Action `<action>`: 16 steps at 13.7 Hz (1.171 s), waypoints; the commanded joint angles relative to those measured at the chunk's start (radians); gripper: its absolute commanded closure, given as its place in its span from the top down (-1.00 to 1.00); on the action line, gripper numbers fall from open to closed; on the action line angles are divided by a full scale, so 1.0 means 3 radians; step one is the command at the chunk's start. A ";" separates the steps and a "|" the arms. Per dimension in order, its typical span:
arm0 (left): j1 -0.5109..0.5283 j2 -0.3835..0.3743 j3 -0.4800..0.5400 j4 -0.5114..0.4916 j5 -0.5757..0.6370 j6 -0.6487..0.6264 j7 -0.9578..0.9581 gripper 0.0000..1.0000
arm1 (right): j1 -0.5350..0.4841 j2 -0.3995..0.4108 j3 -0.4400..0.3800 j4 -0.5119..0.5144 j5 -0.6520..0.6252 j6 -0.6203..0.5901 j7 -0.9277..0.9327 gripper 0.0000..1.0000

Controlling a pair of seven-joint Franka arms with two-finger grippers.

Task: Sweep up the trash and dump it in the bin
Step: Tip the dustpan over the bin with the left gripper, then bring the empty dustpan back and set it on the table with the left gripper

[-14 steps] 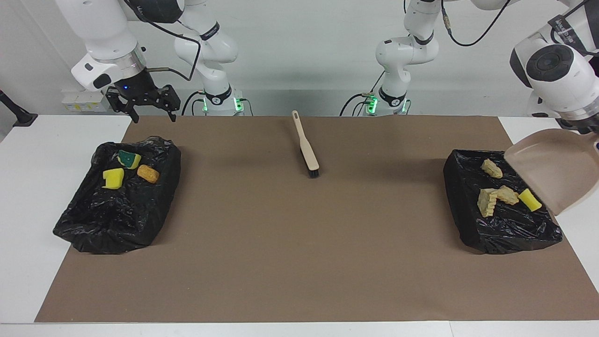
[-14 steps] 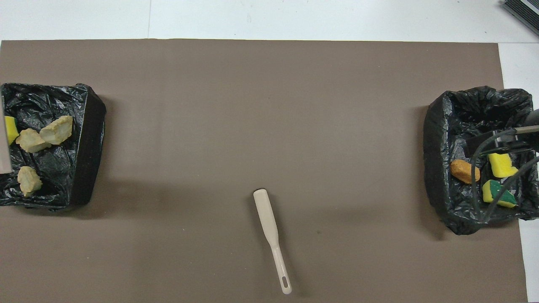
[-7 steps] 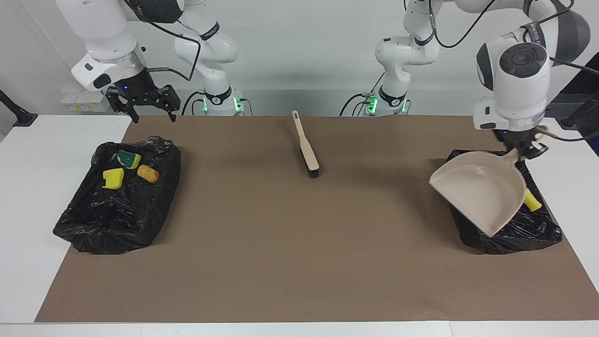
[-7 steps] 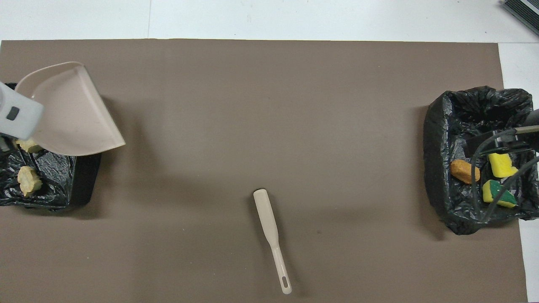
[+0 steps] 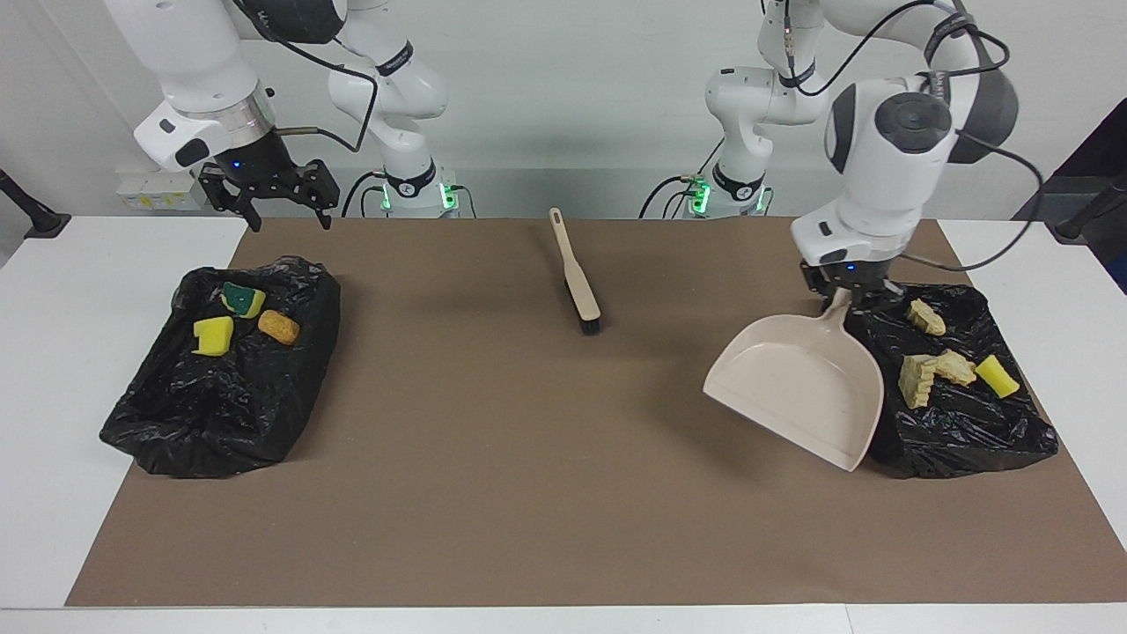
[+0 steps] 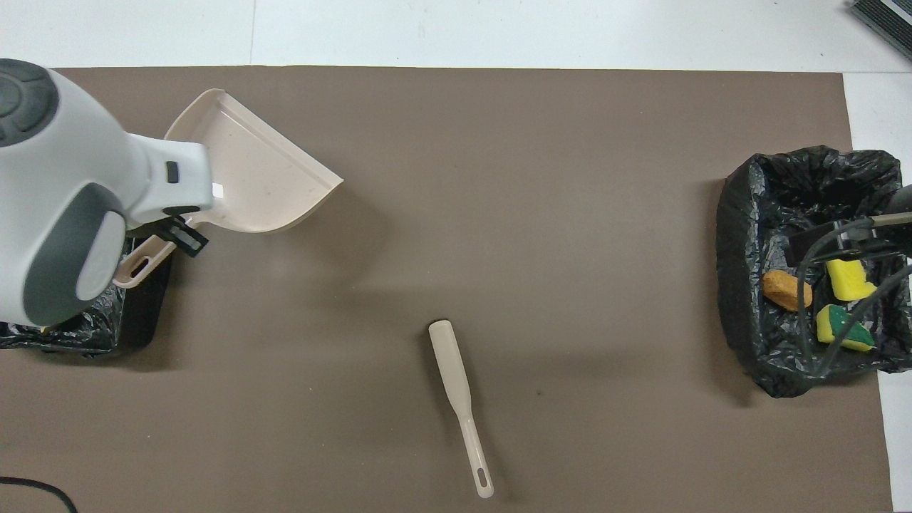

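Black-lined bins sit at both ends of the brown mat (image 5: 528, 493). Only the facing view shows the trash in the bin at the left arm's end (image 5: 955, 414): three beige foam chunks (image 5: 916, 380) and a yellow sponge (image 5: 997, 376); overhead, the left arm hides them. The left gripper (image 5: 847, 295) is clamped on the handle of the beige dustpan (image 5: 797, 387), which hangs tilted beside that bin. The right gripper (image 5: 268, 189) hangs spread wide and empty over the other bin (image 5: 220, 414), which holds yellow, green-backed and orange sponges (image 6: 841, 296). Between the bins, the brush (image 5: 577, 282) lies nearer to the robots amid bare mat.
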 commanded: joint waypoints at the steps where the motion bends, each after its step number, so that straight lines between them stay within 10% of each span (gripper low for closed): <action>1: -0.0417 0.0308 0.0067 0.0062 -0.0212 0.0178 -0.0620 -1.00 | -0.0025 -0.0027 0.0014 -0.0024 0.0054 -0.0006 0.0035 1.00; 12: -0.1031 0.0733 0.0062 0.0062 -0.0949 0.0950 -0.2498 -1.00 | -0.0025 -0.0027 0.0014 -0.0024 0.0054 -0.0006 0.0035 1.00; 16: -0.1246 0.1529 0.0103 0.0925 -0.0817 0.0792 -0.2846 -1.00 | -0.0025 -0.0027 0.0014 -0.0024 0.0054 -0.0006 0.0035 1.00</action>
